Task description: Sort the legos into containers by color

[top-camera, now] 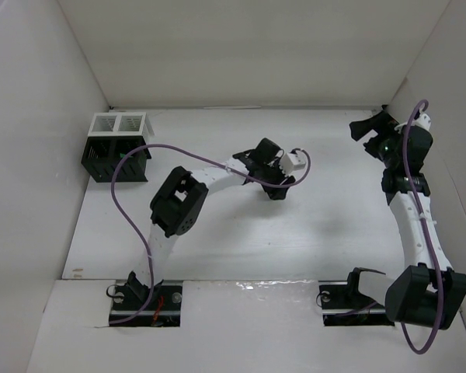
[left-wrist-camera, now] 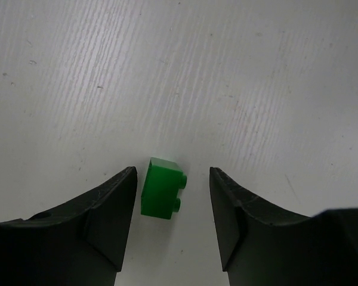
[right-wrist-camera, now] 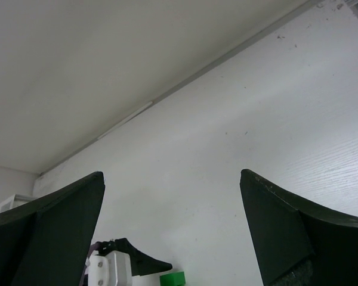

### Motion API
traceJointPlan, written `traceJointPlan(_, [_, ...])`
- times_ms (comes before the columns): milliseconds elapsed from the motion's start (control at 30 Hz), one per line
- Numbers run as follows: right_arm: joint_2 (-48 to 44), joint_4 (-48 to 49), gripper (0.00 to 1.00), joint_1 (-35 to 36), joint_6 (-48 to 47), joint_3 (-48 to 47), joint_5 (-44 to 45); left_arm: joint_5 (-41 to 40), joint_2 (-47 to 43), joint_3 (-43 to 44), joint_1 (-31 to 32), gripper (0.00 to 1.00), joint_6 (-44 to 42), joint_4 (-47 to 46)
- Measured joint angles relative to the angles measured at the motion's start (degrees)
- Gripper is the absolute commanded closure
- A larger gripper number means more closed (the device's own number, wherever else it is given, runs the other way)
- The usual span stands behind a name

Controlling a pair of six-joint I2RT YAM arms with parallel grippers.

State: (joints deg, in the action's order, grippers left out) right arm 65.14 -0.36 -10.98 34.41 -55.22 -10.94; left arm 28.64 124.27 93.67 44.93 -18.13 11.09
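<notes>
A small green lego (left-wrist-camera: 162, 189) lies on the white table between my left gripper's (left-wrist-camera: 172, 173) open fingers, closer to the left finger and not touched by either. In the top view the left gripper (top-camera: 276, 189) points down at mid-table and hides the lego. The lego's top also shows at the bottom of the right wrist view (right-wrist-camera: 173, 279). My right gripper (top-camera: 366, 129) is open and empty, raised at the far right. The black slatted rack with a white rim (top-camera: 116, 148) stands at the far left corner. No other legos show.
White walls enclose the table on the left, back and right. A purple cable (top-camera: 132, 167) loops from the left arm past the rack's front. The left gripper's finger (right-wrist-camera: 140, 264) and white camera mount show low in the right wrist view.
</notes>
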Motion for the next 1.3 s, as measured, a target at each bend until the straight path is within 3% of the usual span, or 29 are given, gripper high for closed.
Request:
traceJointPlan(67, [-0.02, -0.09, 0.00, -0.07, 0.07, 0.00, -0.22, -1.49, 0.52, 0.00, -0.02, 0.52, 0.46, 0.02])
traceJointPlan(200, [-0.02, -0.13, 0.00, -0.20, 0.13, 0.00, -0.72, -4.07, 1.75, 0.00, -0.07, 0.62, 0.83, 0.70])
traceJointPlan(367, [-0.02, -0.13, 0.02, -0.20, 0.13, 0.00, -1.14, -5.33, 1.90, 0.02, -0.04, 0.92, 1.01, 0.55])
traceJointPlan(400, [-0.02, -0.13, 0.02, -0.20, 0.17, 0.00, -1.36, -5.38, 1.90, 0.00, -0.04, 0.95, 0.96, 0.50])
traceJointPlan(633, [2.12, 0.66, 0.04, 0.24, 1.03, -0.11, -4.72, -3.58, -6.32, -8.41, -3.63, 0.97, 1.66, 0.72])
traceJointPlan(800, [8.57, 0.94, 0.04, 5.22, 0.42, -2.89, -6.19, -3.19, -23.85, -13.38, -16.85, 0.98, 3.37, 3.17])
traceJointPlan(1033, [20.92, 1.51, 0.04, 15.37, -2.10, -14.78, -7.80, -8.48, -47.17, -12.96, -36.37, 0.98, 2.95, 8.13])
traceJointPlan(1167, [27.32, 1.97, 0.04, 19.78, -3.78, -21.92, -8.48, -9.73, -50.07, -12.66, -44.24, 0.98, 2.10, 12.41])
traceJointPlan(1300, [32.00, 2.05, 0.04, 22.88, -5.33, -27.30, -9.09, -10.25, -46.05, -12.76, -54.29, 0.97, 2.91, 15.78])
